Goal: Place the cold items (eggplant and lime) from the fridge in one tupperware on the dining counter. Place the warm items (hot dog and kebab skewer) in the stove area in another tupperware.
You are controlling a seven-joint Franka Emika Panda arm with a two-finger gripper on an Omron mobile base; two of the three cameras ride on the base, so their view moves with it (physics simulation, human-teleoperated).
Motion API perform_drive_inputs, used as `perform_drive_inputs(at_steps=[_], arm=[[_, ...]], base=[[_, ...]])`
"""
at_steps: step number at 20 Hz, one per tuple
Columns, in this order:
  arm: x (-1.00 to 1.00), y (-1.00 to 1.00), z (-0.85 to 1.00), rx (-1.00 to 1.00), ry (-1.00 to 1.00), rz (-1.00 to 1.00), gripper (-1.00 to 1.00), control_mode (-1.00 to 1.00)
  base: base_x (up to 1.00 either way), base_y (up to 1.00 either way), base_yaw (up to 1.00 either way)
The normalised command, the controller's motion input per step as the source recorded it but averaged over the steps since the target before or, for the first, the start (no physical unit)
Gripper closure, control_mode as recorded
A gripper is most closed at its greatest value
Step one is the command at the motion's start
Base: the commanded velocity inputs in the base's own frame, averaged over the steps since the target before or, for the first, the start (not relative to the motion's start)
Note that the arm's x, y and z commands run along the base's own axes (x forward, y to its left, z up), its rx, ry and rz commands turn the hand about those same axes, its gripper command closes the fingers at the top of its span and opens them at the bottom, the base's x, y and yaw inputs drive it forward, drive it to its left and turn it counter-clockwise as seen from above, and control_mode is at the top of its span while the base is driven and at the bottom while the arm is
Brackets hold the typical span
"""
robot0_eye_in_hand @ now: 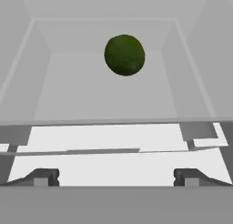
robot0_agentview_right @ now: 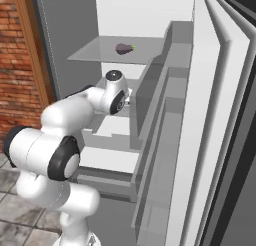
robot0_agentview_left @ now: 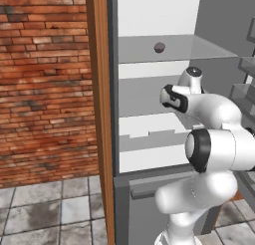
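Lime (robot0_eye_in_hand: 124,55) sits in the upper middle of our hand view, on a glass fridge shelf (robot0_eye_in_hand: 104,104), well ahead of our gripper (robot0_eye_in_hand: 116,177). We see the two finger tips (robot0_eye_in_hand: 43,177) spread wide apart at the bottom of that frame, with nothing between them. In our right base view the eggplant (robot0_agentview_right: 125,48) lies on the upper shelf (robot0_agentview_right: 95,54), toward the top middle; in the left base view it shows as a small dark lump (robot0_agentview_left: 159,47) near the top.

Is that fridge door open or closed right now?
Open. The fridge door is swung wide, baring the shelves inside, with the eggplant on the upper glass shelf and the lime lower down.
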Motion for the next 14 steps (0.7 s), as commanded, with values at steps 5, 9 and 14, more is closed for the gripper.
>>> perform_drive_inputs(at_steps=[5, 9, 14], arm=[[0.34, -0.02, -0.12, 0.0, 0.0, 0.0, -1.0, -1.0], [0.35, -0.01, -0.09, 0.0, 0.0, 0.0, -1.0, -1.0], [0.32, -0.04, -0.1, 0.0, 0.0, 0.0, -1.0, -1.0]], base=[[0.0, 0.0, 0.0], [0.0, 0.0, 0.0], [0.0, 0.0, 0.0]])
